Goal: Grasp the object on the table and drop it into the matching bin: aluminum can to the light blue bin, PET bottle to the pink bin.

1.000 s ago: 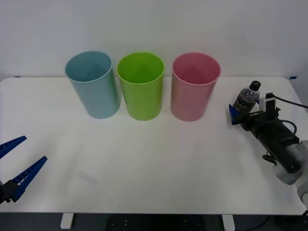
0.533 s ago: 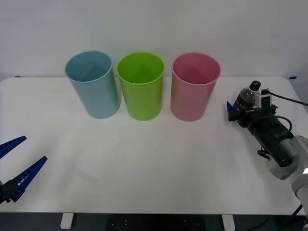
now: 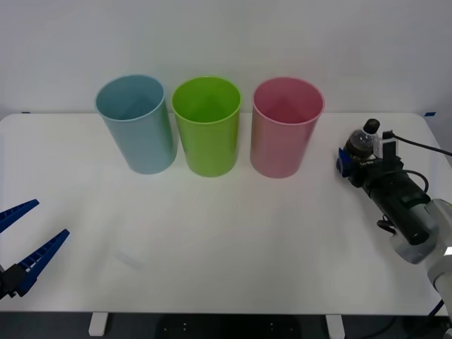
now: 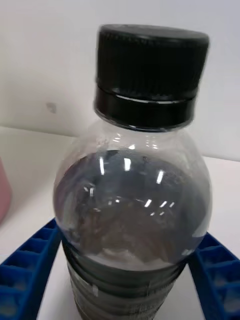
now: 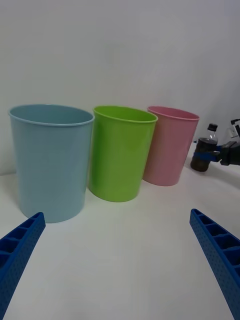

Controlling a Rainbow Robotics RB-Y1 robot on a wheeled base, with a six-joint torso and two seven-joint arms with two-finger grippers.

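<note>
Your right gripper (image 3: pixel 352 159) is closing around the small clear plastic bottle of dark liquid (image 3: pixel 361 145) at the white table's (image 3: pixel 212 233) three o'clock. Next, lift toward the tall pink bin (image 3: pixel 285 127). Left gripper (image 3: pixel 28 244) idles open at eight o'clock.

Lime green bin (image 3: pixel 207 126), upright, open-topped; plain white wall (image 3: pixel 226 35) behind; a small mark, possibly tape (image 3: pixel 429 114).

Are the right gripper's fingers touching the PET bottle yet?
Not yet. In the right wrist view both blue fingers stand beside the PET bottle sides, gaps still showing; the front view shows the right gripper still closing around it.
</note>
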